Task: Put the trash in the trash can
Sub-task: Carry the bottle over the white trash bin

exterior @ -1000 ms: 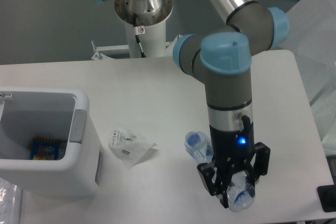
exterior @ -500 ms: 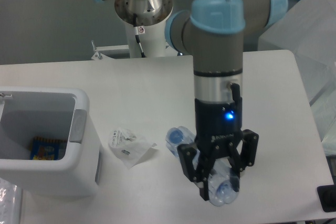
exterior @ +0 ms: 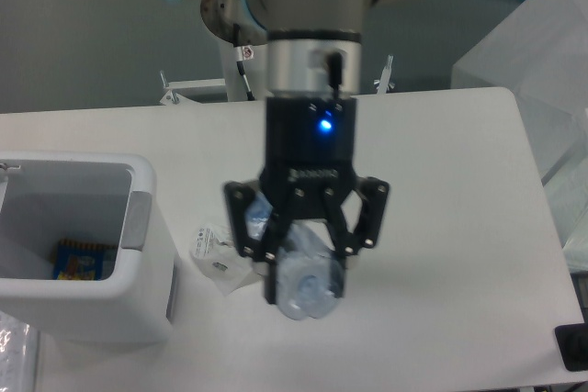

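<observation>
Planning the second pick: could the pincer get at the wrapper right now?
Probably not yet: the pincer is shut on the bottle, though the wrapper lies uncovered beside the trash can.

Gripper (exterior: 306, 268) hides most of bottle (exterior: 303, 284), cap visible. Wrapper (exterior: 213, 254) part-covered at its 3 o'clock. Bin (exterior: 138, 254) cut off at left edge; item inside unreadable.

I work in a robotics lab: my arm is bolted on a white pedestal (exterior: 250, 61) behind a plain white bench (exterior: 441, 190), with a bare grey wall (exterior: 83, 34) and plastic-sheeted equipment (exterior: 542, 52) beside me.
</observation>
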`<act>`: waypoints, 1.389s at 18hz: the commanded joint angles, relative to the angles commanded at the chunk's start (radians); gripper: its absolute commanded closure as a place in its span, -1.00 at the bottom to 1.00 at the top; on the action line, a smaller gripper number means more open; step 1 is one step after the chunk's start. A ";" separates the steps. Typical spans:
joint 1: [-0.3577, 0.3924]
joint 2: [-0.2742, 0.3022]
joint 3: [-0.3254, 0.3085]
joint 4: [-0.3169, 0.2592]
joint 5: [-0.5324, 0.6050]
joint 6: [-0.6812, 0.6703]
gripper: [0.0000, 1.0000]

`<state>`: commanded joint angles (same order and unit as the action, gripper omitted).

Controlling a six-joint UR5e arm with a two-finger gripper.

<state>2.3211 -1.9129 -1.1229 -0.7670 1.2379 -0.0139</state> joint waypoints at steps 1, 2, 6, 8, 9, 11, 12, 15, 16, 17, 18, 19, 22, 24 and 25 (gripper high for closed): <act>-0.021 0.008 -0.008 0.000 0.000 0.002 -0.21; -0.044 0.011 -0.015 0.000 0.000 0.003 -0.21; -0.094 0.017 -0.011 0.000 0.002 0.008 -0.21; -0.109 0.026 -0.020 0.000 0.002 0.008 -0.21; -0.123 0.028 -0.017 0.000 0.002 0.008 -0.21; -0.155 0.035 -0.029 0.000 0.002 0.008 -0.21; -0.166 0.037 -0.043 0.000 0.003 0.008 -0.21; -0.198 0.037 -0.054 0.000 0.003 0.005 -0.21; -0.204 0.035 -0.057 0.000 0.003 0.005 -0.21; -0.212 0.034 -0.061 0.000 0.005 0.003 -0.22; -0.221 0.032 -0.069 0.000 0.005 0.006 -0.22; -0.223 0.032 -0.072 0.000 0.005 0.006 -0.22; -0.226 0.026 -0.068 0.000 0.005 0.005 -0.22; -0.227 0.025 -0.069 0.000 0.005 0.005 -0.22; -0.230 0.025 -0.072 0.000 0.005 0.005 -0.23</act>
<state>2.0908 -1.8883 -1.1949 -0.7670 1.2425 -0.0092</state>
